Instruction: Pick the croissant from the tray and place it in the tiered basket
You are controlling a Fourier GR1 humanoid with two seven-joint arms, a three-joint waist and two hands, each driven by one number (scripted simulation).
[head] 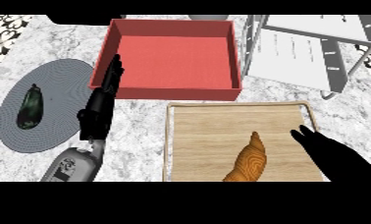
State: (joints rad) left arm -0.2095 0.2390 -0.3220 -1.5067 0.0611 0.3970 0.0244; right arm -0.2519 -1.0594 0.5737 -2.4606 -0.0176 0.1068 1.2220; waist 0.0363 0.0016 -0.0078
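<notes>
A golden-brown croissant (249, 161) lies on the wooden tray (210, 129) at the lower middle, its tip pointing away from me. My right hand (330, 152) hovers over the tray's right side, just right of the croissant and apart from it, fingers straight and open. The white tiered basket (304, 51) stands at the upper right, beyond the tray. My left hand (101, 105) rests upright at the left, fingers straight, beside the red box's left wall and holding nothing.
A red open box (174, 58) sits behind the tray at the middle. A round grey placemat (62, 78) at the left carries a dark eggplant (30, 106). Marble counter surrounds everything.
</notes>
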